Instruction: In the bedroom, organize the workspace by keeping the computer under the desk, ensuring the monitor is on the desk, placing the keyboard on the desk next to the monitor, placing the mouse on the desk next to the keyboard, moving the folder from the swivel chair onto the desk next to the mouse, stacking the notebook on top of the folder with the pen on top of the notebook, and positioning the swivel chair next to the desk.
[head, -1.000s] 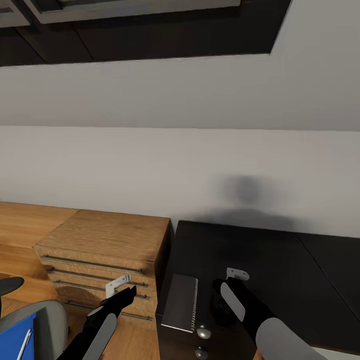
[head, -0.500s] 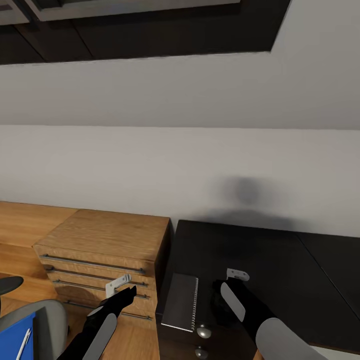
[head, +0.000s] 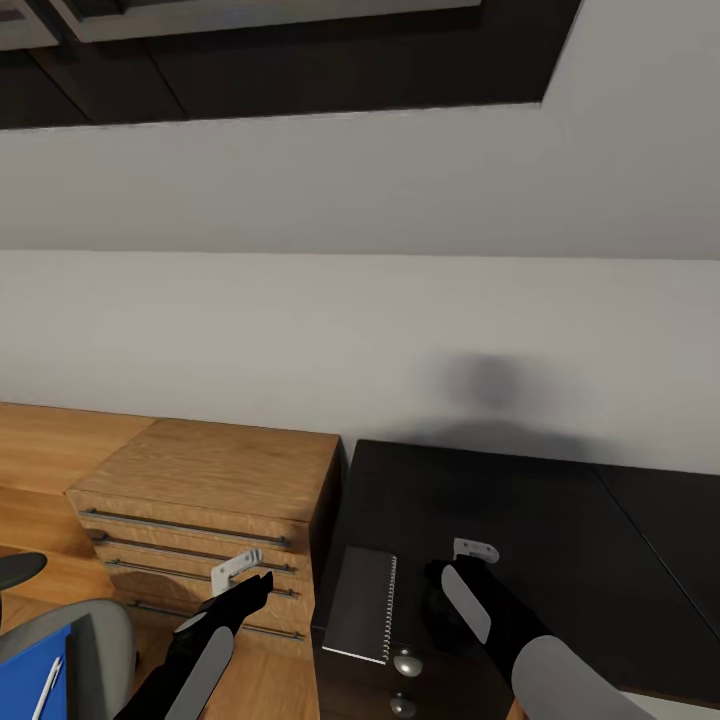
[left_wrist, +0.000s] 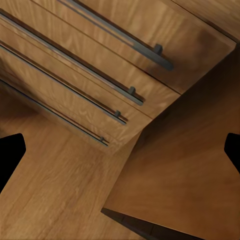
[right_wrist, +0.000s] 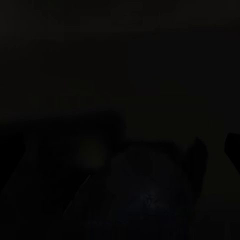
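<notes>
Desk (head: 560, 510) first, since everything has to land on it: we've got a dark top running along the wall, and the part we can see is mostly bare, so by our read the job's barely started. No monitor, keyboard or mouse in sight from here.

Next to its left edge sits a wooden drawer unit (head: 215, 480), nearly touching, so there's no room to swing through on that side.

Swivel chair (head: 95, 640) pokes in at the lower left, well off the desk, with the blue folder (head: 30, 670) on its seat and what looks like the pen (head: 48, 688) lying on the folder. All three need moving.

Notebook (head: 362, 605), spiral-bound, lies at the desk's near left corner, close to the front edge. Careful there, a nudge could tip it off.

Right gripper (head: 452, 585) hovers just beside the notebook; its wrist cam is basically black, so we can't tell how its jaws stand. Left gripper (head: 255, 585) hangs in front of the drawers, fingers spread wide, holding nothing.
</notes>
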